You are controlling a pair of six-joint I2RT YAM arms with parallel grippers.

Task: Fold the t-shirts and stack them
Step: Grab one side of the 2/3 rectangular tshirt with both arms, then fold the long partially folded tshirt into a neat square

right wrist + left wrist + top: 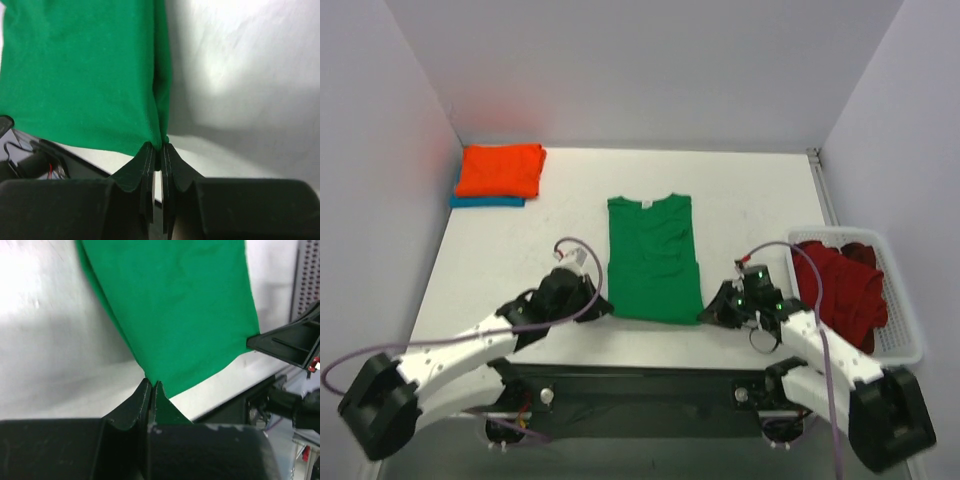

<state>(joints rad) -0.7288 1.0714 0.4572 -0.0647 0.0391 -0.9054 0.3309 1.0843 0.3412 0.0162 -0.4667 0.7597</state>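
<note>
The bright green t-shirt (654,256) lies flat in the middle of the table, sides folded in, collar at the far end. My left gripper (605,305) is shut on its near left hem corner; the left wrist view shows the green cloth (175,310) pinched between the fingertips (144,392). My right gripper (708,314) is shut on the near right hem corner, the green cloth (80,75) caught between its fingers (168,152). A folded orange t-shirt (500,169) lies on a folded teal-blue one (485,201) at the far left. Dark red t-shirts (842,285) fill the basket.
The white plastic basket (900,330) stands at the right edge of the table. White walls close in the left, far and right sides. The table's near edge runs just behind both grippers, over the dark base rail (640,385).
</note>
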